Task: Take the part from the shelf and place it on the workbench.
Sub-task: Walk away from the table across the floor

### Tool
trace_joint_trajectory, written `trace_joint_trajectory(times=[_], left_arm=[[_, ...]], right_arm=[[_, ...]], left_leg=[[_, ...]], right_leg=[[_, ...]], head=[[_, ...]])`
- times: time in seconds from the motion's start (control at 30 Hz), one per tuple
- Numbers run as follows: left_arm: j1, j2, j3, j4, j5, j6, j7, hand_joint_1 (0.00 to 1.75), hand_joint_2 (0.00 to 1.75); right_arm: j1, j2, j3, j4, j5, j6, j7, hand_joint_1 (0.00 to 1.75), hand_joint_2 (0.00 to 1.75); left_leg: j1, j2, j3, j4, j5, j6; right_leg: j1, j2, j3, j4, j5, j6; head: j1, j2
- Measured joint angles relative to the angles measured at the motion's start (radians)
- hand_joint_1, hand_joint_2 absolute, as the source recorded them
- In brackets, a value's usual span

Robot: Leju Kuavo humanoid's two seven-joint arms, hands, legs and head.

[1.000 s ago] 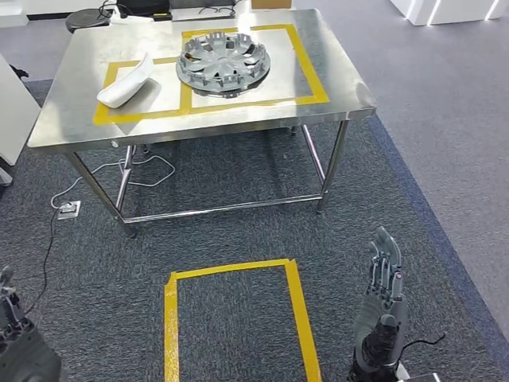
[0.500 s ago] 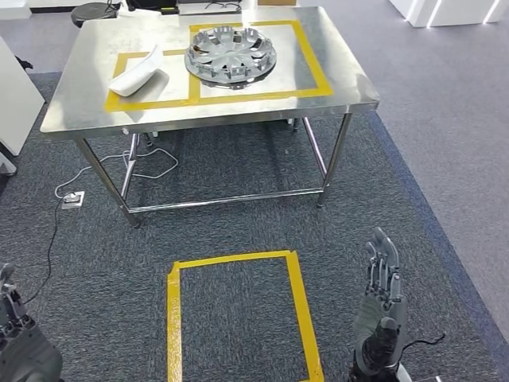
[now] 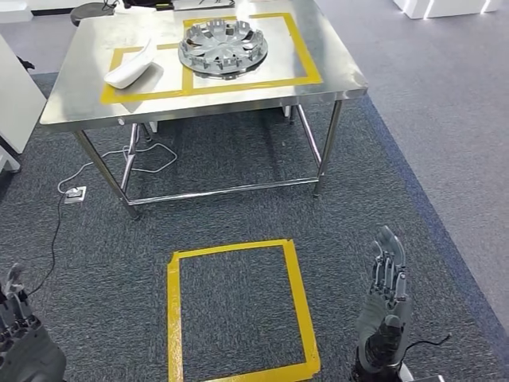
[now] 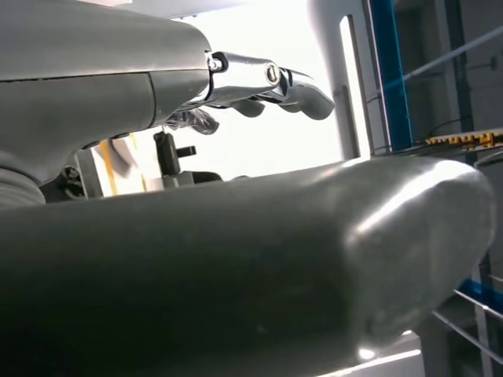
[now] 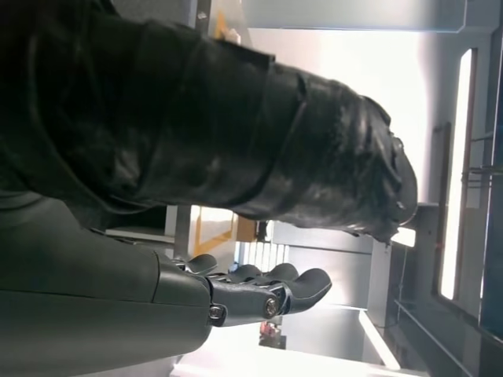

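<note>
Counter (image 3: 71, 99) of bare steel is seen ahead from the head view, standing on dark grey carpet (image 3: 240, 215). Two rectangles of yellow tape (image 3: 300, 56) are laid side by side on its top. A silver wheel cover (image 3: 223, 48) is set flat inside the right rectangle, well in from the near edge. A white curved part (image 3: 127, 68) is placed in the left rectangle, its tip lying across the tape line at the far side, apart from the wheel cover.

Open carpet is spread between the counter's near edge and the robot. A yellow taped square (image 3: 174, 318) is marked on that carpet between the two arms. A white cable (image 3: 114, 163) and a floor socket (image 3: 74, 193) are seen beneath the counter's left end. Lighter grey flooring (image 3: 456, 127) is bordered by a blue strip along the right side.

The right robot hand (image 3: 385, 306) is held low at the right, fingers (image 3: 388, 267) extended and apart, nothing gripped. The left robot hand (image 3: 18, 334) is cut off by the lower left corner; in the left wrist view (image 4: 255, 78) its fingers are seen stretched out and nothing is held.
</note>
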Motion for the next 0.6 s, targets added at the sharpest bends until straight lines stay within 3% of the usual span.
trace_joint_trajectory(times=[0.03, 0.13, 0.2, 0.27, 0.3, 0.33, 0.37, 0.4, 0.43, 0.5, 0.53, 0.6], left_arm=[[0.000, 0.000, 0.000, 0.000, 0.000, 0.001, -0.001, 0.00, 0.00], [0.001, 0.001, 0.000, 0.000, 0.003, 0.002, -0.003, 0.00, 0.00], [0.000, 0.000, -0.001, 0.000, 0.005, 0.002, -0.003, 0.00, 0.00], [0.000, 0.000, -0.001, 0.000, 0.008, 0.002, -0.003, 0.00, 0.00], [0.000, 0.000, -0.002, 0.001, 0.009, 0.002, -0.003, 0.00, 0.00], [0.000, 0.000, -0.002, 0.001, 0.009, 0.002, -0.003, 0.00, 0.00], [0.000, 0.000, -0.002, 0.002, 0.010, 0.001, -0.003, 0.00, 0.00], [0.000, 0.000, -0.002, 0.002, 0.011, 0.001, -0.003, 0.00, 0.00], [-0.001, 0.000, -0.002, 0.002, 0.011, 0.000, -0.003, 0.00, 0.00], [-0.002, 0.000, -0.002, 0.002, 0.011, -0.002, -0.003, 0.00, 0.00], [-0.004, 0.000, -0.002, 0.002, 0.011, -0.005, -0.002, 0.00, 0.00], [-0.009, -0.001, -0.002, 0.002, 0.011, -0.009, 0.000, 0.00, 0.00]], right_arm=[[0.000, 0.000, 0.000, -0.001, 0.001, 0.000, 0.000, 0.00, 0.00], [0.000, 0.000, 0.000, -0.001, 0.002, 0.000, 0.000, 0.00, 0.00], [0.001, 0.000, -0.001, -0.002, 0.002, -0.001, 0.000, 0.00, 0.00], [0.001, 0.000, -0.001, -0.002, 0.003, -0.001, 0.000, 0.00, 0.00], [0.002, 0.000, -0.001, -0.002, 0.003, -0.001, 0.000, 0.00, 0.00], [0.002, 0.000, -0.002, -0.002, 0.003, -0.002, 0.000, 0.00, 0.00], [0.002, 0.000, -0.002, -0.002, 0.003, -0.002, 0.000, 0.00, 0.00], [0.002, 0.000, -0.002, -0.002, 0.003, -0.002, 0.000, 0.00, 0.00], [0.002, 0.000, -0.002, -0.002, 0.003, -0.002, 0.000, 0.00, 0.00], [0.000, 0.000, -0.003, -0.002, 0.003, -0.002, 0.000, 0.00, 0.00], [-0.001, 0.000, -0.003, -0.002, 0.003, -0.002, 0.000, 0.00, 0.00], [0.000, 0.000, -0.003, -0.002, 0.003, -0.002, 0.000, 0.00, 0.00]], left_leg=[[-0.002, -0.001, 0.014, -0.031, 0.001, 0.004], [-0.004, 0.000, 0.002, -0.041, 0.016, 0.018], [0.001, 0.003, -0.014, -0.047, 0.034, 0.033], [0.001, 0.006, -0.036, -0.047, 0.051, 0.041], [0.000, 0.006, -0.047, -0.046, 0.059, 0.042], [0.000, 0.007, -0.057, -0.045, 0.067, 0.041], [-0.001, 0.007, -0.068, -0.043, 0.074, 0.040], [-0.001, 0.007, -0.077, -0.041, 0.080, 0.039], [-0.001, 0.007, -0.084, -0.037, 0.085, 0.036], [-0.003, 0.007, -0.095, -0.030, 0.094, 0.028], [-0.005, 0.006, -0.098, -0.027, 0.098, 0.023], [-0.006, 0.006, -0.102, -0.025, 0.108, 0.012]], right_leg=[[0.000, 0.000, -0.004, 0.002, 0.005, 0.006], [0.000, 0.002, -0.012, 0.002, 0.017, 0.025], [-0.001, 0.005, -0.035, 0.045, -0.031, 0.035], [-0.004, 0.007, -0.073, 0.158, -0.122, 0.042], [-0.004, 0.007, -0.088, 0.220, -0.154, 0.045], [-0.005, 0.007, -0.092, 0.262, -0.167, 0.046], [-0.005, 0.007, -0.079, 0.269, -0.158, 0.047], [-0.005, 0.007, -0.047, 0.236, -0.133, 0.046], [-0.005, 0.007, 0.003, 0.168, -0.105, 0.044], [-0.003, 0.007, 0.100, 0.022, -0.083, 0.038], [-0.002, 0.007, 0.123, -0.022, -0.084, 0.034], [0.000, 0.007, 0.125, -0.040, -0.086, 0.026]], head=[[0.000, 0.000], [-0.002, 0.000], [0.002, 0.000], [0.008, 0.000], [0.009, 0.000], [0.009, 0.000], [0.009, 0.000], [0.009, 0.000], [0.009, 0.000], [0.009, 0.000], [0.008, 0.000], [0.007, 0.000]])
